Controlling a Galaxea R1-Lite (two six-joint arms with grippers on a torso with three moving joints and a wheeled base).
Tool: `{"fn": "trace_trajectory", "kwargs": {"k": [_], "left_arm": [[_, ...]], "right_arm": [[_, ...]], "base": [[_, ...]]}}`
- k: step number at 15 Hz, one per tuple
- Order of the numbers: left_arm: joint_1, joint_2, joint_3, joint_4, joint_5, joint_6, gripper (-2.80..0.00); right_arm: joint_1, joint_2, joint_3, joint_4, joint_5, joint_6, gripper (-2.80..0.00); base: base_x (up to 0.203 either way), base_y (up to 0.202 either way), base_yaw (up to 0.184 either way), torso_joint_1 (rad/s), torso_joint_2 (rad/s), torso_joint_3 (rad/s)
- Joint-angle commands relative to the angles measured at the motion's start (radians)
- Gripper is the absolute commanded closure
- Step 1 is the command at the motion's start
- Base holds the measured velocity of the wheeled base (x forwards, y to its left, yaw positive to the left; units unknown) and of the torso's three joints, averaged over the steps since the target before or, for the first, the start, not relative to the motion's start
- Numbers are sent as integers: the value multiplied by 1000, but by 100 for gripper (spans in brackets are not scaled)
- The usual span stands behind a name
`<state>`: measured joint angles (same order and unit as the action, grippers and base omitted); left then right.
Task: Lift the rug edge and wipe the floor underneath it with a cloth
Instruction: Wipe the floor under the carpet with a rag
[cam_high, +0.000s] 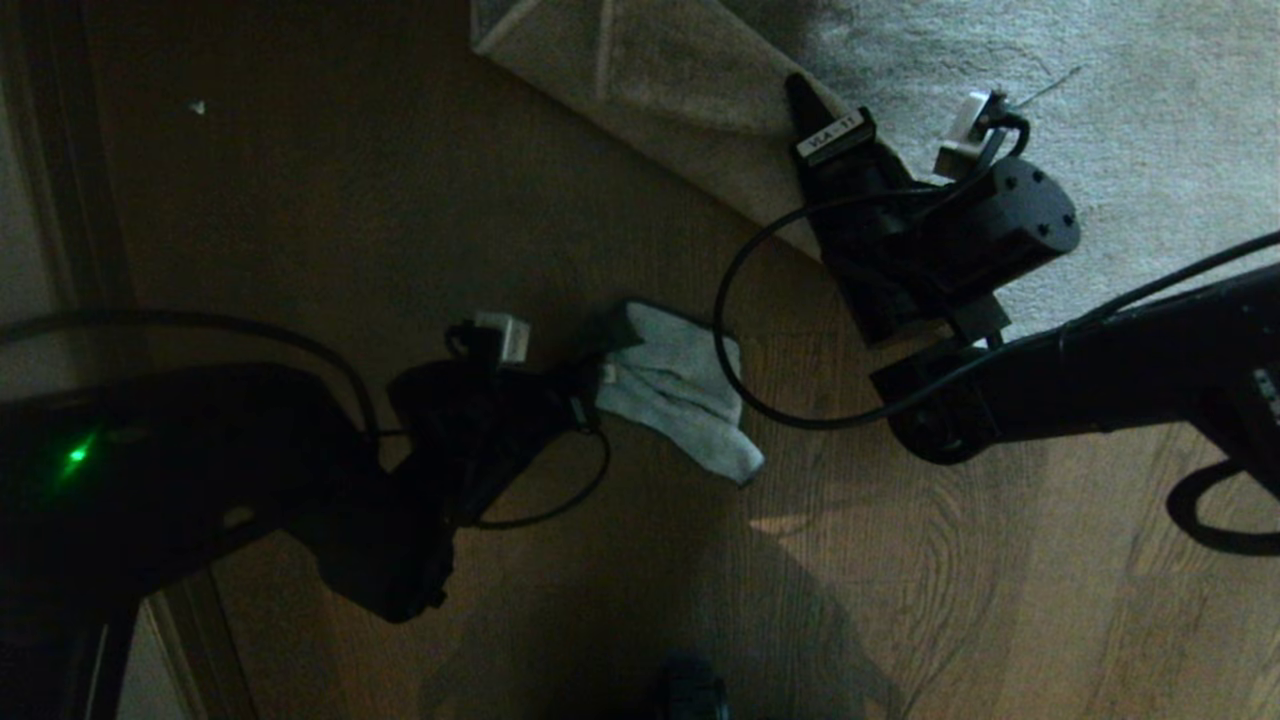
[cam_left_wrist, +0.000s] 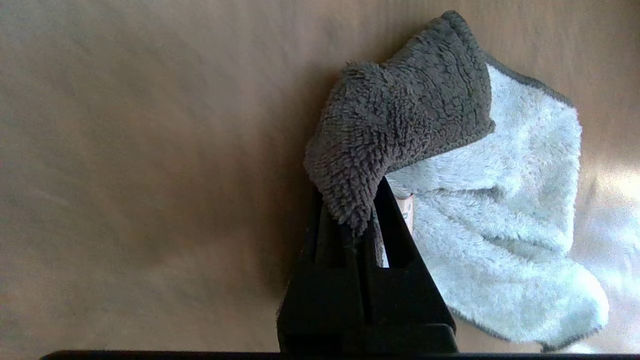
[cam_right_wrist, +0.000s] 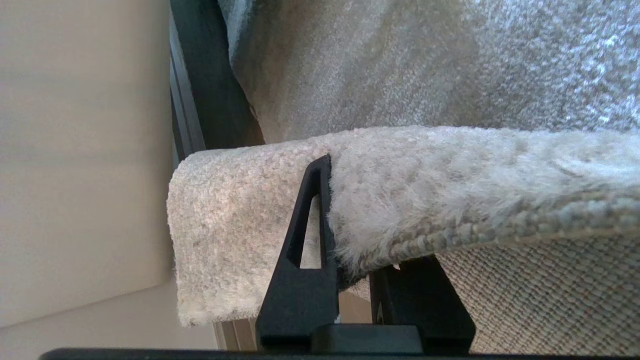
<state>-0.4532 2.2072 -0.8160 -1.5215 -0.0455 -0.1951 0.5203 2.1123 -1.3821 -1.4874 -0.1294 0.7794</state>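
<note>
Left gripper (cam_left_wrist: 357, 220) clamped on grey cloth (cam_left_wrist: 480, 200), brown floor (cam_left_wrist: 150, 175) beneath

Fluffy, long-fibred microfibre cloth (cam_left_wrist: 500, 240), dark grey one face, pale the other; short-pile rug edge (cam_right_wrist: 400, 175) over coarse woven backing; matt wood-grain floor (cam_high: 1000, 580); smooth matt black plastic fingers (cam_right_wrist: 300, 280).

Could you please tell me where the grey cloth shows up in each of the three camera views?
Head view: the cloth lies mid-picture on the floor, at the left gripper.
Left wrist view: the cloth fills the right half, a dark corner pinched between the fingers.
Right wrist view: not in it.
Shared landmark: the left gripper's black fingers on the cloth.
</note>
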Motion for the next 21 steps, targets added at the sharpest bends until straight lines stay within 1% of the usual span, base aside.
{"fn": "trace_trajectory", "kwargs": {"k": [1, 3, 5, 13, 16, 21], "left_arm": [[6, -55, 14, -49, 1, -1, 0], [1, -100, 40, -49, 3, -1, 0], [-1, -153, 92, -49, 5, 0, 0], [3, -336, 351, -49, 14, 8, 0], [6, -376, 436, -49, 34, 8, 0], [38, -451, 534, -49, 45, 17, 0]], "right_arm": [[4, 3, 0, -8, -1, 5, 0], [6, 1, 0, -8, -1, 5, 0], [7, 1, 0, -8, -2, 1, 0], [9, -3, 14, -13, -4, 0, 0], [9, -5, 43, -52, 0, 1, 0], [27, -11, 57, -53, -3, 0, 0]], "base": [[0, 0, 0, 0, 0, 0], [0, 0, 0, 0, 0, 0], [0, 0, 0, 0, 0, 0], [0, 0, 0, 0, 0, 0], [0, 0, 0, 0, 0, 0], [0, 0, 0, 0, 0, 0]]}}
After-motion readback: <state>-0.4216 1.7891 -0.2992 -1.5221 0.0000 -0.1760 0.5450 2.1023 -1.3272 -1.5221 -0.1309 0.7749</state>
